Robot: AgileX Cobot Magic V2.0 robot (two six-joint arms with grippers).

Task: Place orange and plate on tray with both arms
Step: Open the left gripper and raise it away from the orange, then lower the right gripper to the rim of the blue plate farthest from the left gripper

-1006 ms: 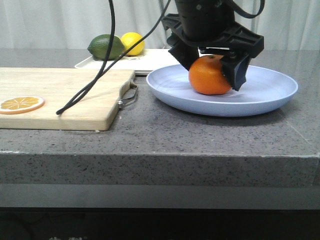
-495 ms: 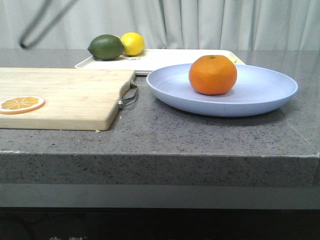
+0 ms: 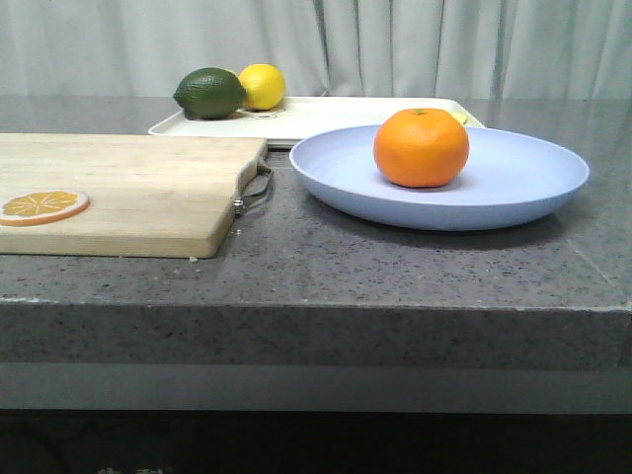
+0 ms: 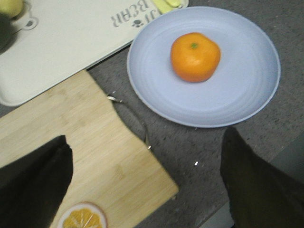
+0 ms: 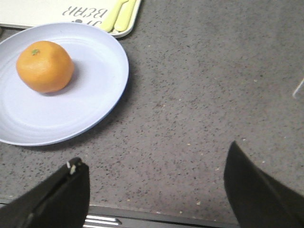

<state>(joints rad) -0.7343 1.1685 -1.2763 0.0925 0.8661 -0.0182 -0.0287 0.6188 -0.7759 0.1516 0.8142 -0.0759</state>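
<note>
A dark grey speckled stone counter [image 3: 326, 267] with a thick, squared front edge fills the foreground under soft, even light, a pale grey-white curtain [image 3: 395, 44] hangs in vertical folds behind it, and the space below the counter's edge is dark.

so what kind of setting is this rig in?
Probably a mock kitchen counter: a speckled dark grey stone-look countertop, a light wooden cutting board with a thin orange slice on it, and a whole round orange sitting on a pale lavender-blue plate. Grey curtains behind suggest a staged lab.
</note>
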